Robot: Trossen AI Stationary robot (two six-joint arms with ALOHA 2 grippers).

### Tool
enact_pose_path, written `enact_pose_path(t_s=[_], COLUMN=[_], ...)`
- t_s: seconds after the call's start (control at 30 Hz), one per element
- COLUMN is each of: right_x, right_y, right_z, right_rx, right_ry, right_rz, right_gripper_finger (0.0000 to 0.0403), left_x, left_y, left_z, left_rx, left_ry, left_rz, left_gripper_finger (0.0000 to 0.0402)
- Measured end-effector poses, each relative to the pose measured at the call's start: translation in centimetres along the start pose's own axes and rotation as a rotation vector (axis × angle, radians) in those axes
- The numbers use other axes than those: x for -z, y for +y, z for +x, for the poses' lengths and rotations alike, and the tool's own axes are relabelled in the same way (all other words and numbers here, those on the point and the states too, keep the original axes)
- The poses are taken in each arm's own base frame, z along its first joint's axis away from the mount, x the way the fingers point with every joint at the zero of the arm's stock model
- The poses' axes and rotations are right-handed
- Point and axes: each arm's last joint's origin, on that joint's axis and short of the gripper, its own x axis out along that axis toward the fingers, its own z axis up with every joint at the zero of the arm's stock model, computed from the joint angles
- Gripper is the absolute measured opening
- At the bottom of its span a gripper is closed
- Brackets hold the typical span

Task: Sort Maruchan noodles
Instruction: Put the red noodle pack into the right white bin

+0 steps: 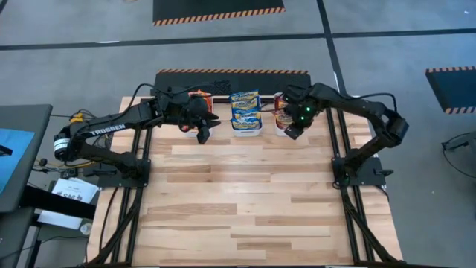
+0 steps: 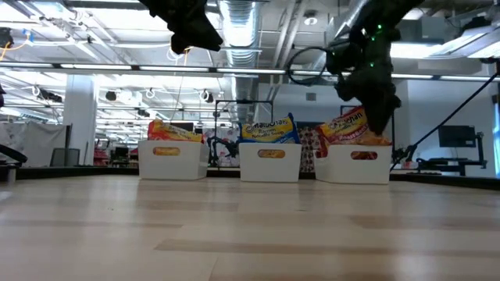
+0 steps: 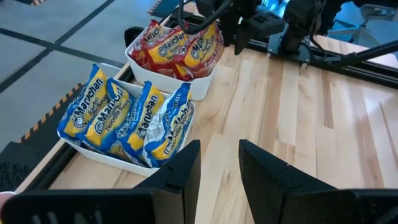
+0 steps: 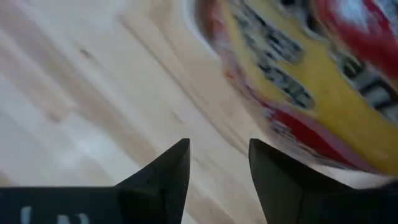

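Jaws of both grippers stand apart, holding nothing. Left gripper (image 1: 202, 134) hangs above the counter (image 1: 245, 201) just in front of the left bin (image 2: 173, 159), which holds orange packets (image 2: 168, 131). Right gripper (image 1: 291, 129) hangs at the right bin (image 2: 358, 164), beside its red packets (image 3: 180, 46). Middle bin (image 2: 270, 162): blue-and-yellow packets (image 3: 127, 115), standing on edge. All three white bins line the counter's far edge.
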Motion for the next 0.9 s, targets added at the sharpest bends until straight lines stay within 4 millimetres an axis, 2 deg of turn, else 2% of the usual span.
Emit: enact_pose_path(t_s=[0.13,0.4,0.67,0.77,0.9], right_x=[0.2,-0.8,-0.6,-0.7,-0.6], right_y=[-1.2,-2.4,-2.4,-2.0,-1.3], right_z=[1.2,1.1,2.3,2.1,0.1], right_rx=[0.017,0.016,-0.04,-0.054,-0.065], right_ry=[-0.005,-0.105,0.019,0.019,-0.027], right_rz=[0.039,0.079,0.09,0.086,0.096], right_gripper_finger=[0.0188,0.0188,0.0188,0.0188,0.0188], left_x=[0.0,0.0,0.0,0.0,0.0], left_y=[0.0,0.0,0.0,0.0,0.1], left_z=[0.0,0.0,0.0,0.0,0.0], left_rx=[0.0,-0.003,-0.003,-0.003,-0.007], left_ry=[0.0,-0.002,-0.002,-0.002,-0.002], left_rz=[0.006,0.032,0.041,0.041,0.045], left_gripper_finger=[0.0096,0.0096,0.0096,0.0096,0.0096])
